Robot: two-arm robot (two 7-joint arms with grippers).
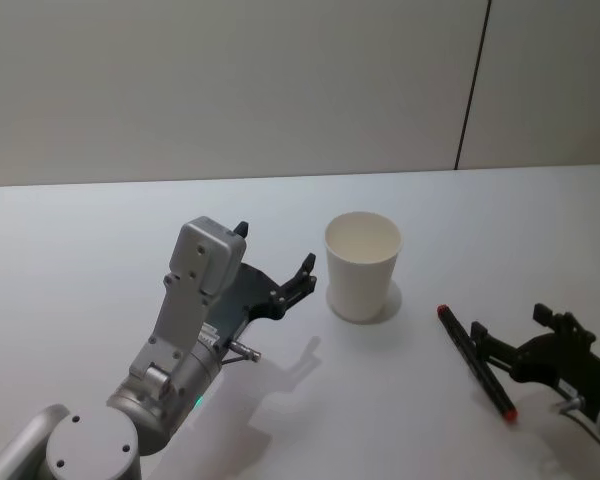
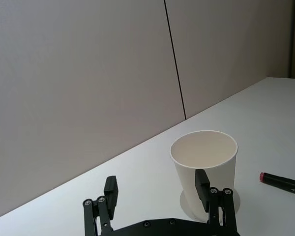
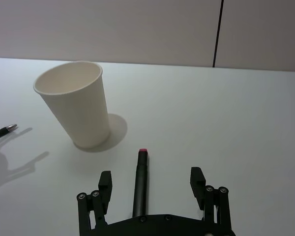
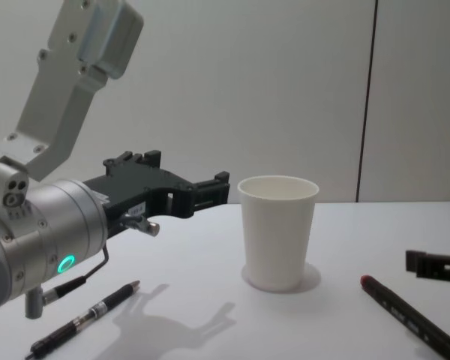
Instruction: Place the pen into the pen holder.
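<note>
Right claw (image 3: 151, 178) spread, pen (image 3: 140, 183) between fingers (image 3: 105, 182)

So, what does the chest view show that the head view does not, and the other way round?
Chest, not head: a black and silver pen lying on the table on the robot's left side. Head, not chest: the second red end of the red-tipped pen. Both: the upright white cup, the left gripper beside it, and the right gripper at the red-tipped pen.
</note>
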